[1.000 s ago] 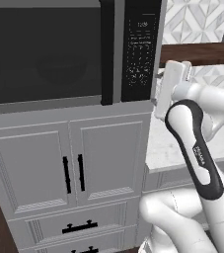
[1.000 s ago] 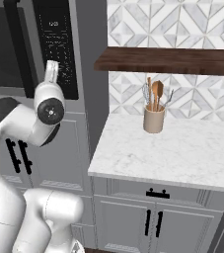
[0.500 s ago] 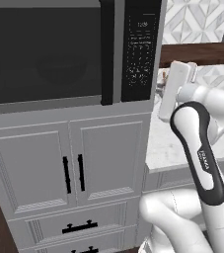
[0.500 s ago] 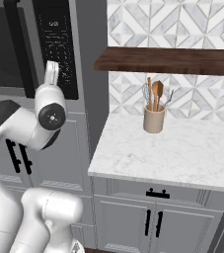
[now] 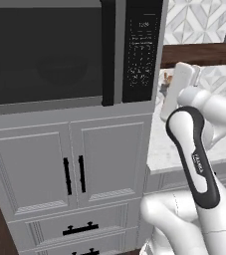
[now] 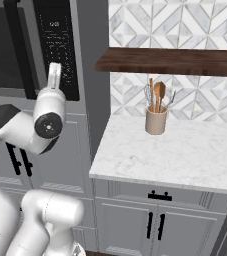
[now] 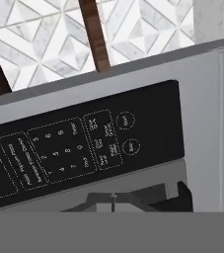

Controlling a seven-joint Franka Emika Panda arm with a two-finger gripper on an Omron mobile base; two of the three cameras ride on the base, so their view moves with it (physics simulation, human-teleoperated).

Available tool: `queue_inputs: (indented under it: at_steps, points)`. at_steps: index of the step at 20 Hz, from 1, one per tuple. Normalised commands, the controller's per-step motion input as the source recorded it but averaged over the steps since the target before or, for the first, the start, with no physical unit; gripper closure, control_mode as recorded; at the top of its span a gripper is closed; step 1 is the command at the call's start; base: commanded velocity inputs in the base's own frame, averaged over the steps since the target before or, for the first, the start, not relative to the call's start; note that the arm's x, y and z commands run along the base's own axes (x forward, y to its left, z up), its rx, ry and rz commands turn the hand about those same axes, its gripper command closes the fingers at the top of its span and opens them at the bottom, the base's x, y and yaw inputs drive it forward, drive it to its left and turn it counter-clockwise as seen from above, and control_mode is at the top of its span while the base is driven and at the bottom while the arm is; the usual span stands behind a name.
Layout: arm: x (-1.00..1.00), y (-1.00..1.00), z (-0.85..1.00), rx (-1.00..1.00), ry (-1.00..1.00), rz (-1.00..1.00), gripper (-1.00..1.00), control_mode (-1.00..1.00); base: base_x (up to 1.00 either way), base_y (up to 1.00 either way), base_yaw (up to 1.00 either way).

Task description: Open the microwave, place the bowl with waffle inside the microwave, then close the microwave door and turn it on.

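Keypad strip right of the microwave door, cabinets below.

microwave keypad strip: clock "12:20" at its end | digit keys 0–9 legible beside clock | other key labels too small to read | my arm link: lettering, unreadable

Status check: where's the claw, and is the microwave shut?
Claw raised beside the keypad, open or shut unclear. Microwave door closed, handle untouched. Hand camera faces the keypad, rolled sideways. Nothing in between.
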Motion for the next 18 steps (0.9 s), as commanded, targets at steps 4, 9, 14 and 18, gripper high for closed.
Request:
queue_inputs:
  at_steps: [4, 9, 14, 18]
  points:
    - [0.37, 0.00, 0.00, 0.00, 0.01, -0.03, 1.00, -1.00, 0.00, 0.00, 0.00]
    - [0.48, 0.00, -0.10, 0.00, 0.06, 0.00, 1.00, -1.00, 0.00, 0.00, 0.00]
    - [0.58, -0.01, -0.21, 0.00, 0.07, 0.00, 1.00, -1.00, 0.00, 0.00, 0.00]
    - [0.65, 0.00, -0.13, 0.00, 0.05, 0.00, 1.00, -1.00, 0.00, 0.00, 0.00]
